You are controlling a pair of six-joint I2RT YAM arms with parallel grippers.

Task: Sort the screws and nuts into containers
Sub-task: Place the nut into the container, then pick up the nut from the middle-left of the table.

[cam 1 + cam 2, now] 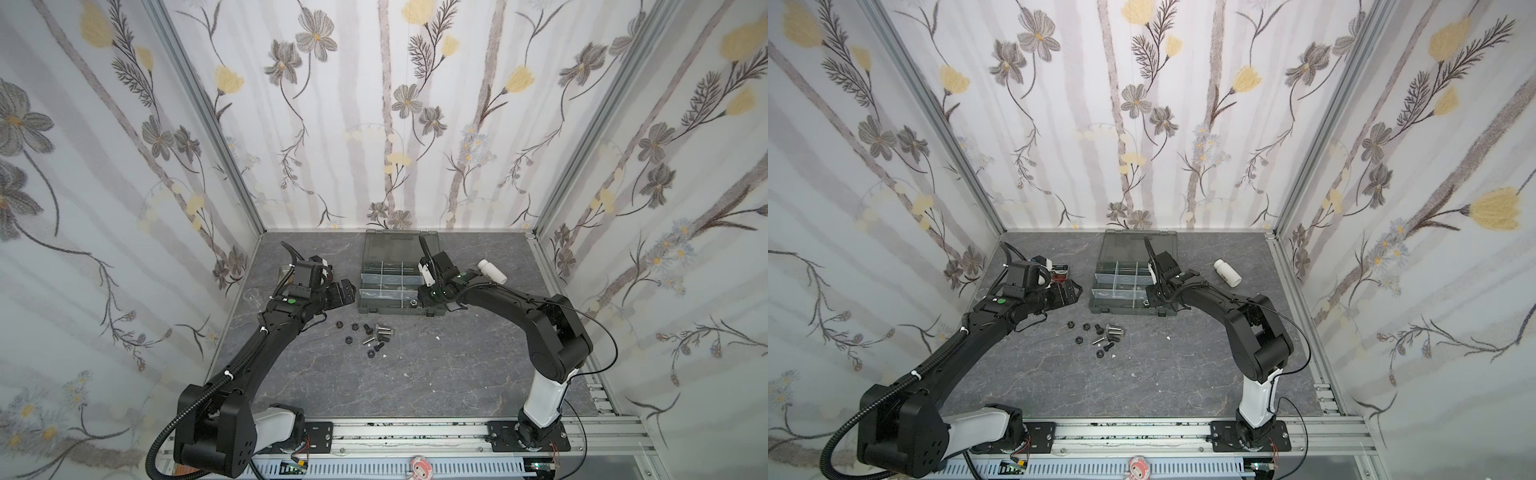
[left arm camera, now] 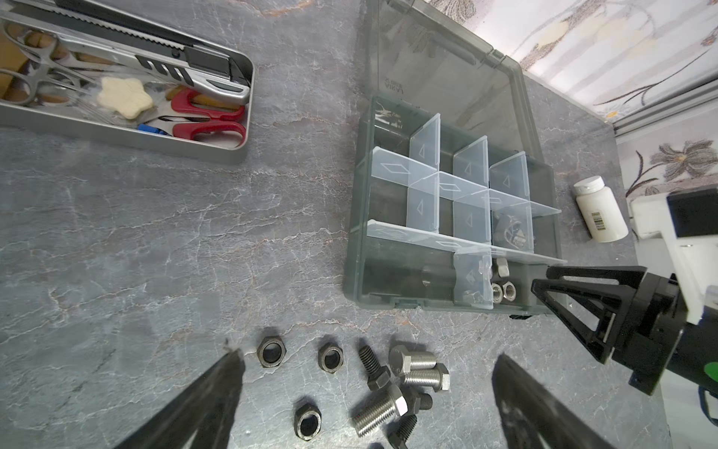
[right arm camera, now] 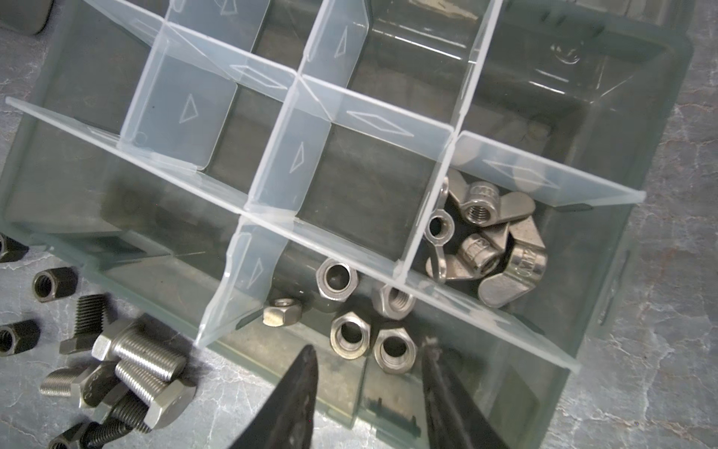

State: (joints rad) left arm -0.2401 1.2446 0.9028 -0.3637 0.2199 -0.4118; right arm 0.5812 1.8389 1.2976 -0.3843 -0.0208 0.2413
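Your right jaws stood parted and empty, tips hanging just above a corner compartment of the box [image 1: 382, 308]. Directly under them lay the silver nuts [image 3: 351, 334], a handful loose on that compartment's floor. One divider beyond the tips, the wing nuts [image 3: 485, 241] sat heaped in the neighbouring compartment. The other compartments in view looked bare.

Your left jaws were spread wide, gripping nothing, and hung over the unsorted pile on the table [image 1: 415, 374]. Between their tips lay the silver screws [image 2: 415, 369], overlapping the black screws [image 2: 373, 365]. The black nuts [image 2: 272, 352] sat singly, close beside one tip. Well beyond those jaws were the tool tray [image 2: 217, 153] and, past the box, the white bottle [image 2: 600, 210].

I judged the step in hand to be the drop-off of silver nuts, with that kind sorted and the black nuts and both kinds of screw not yet boxed. The next move called for lowering onto one piece. The black nuts looked easiest, lying apart. The tangled screws would have needed a narrow pinch on one shank. Either belonged in an unused compartment.
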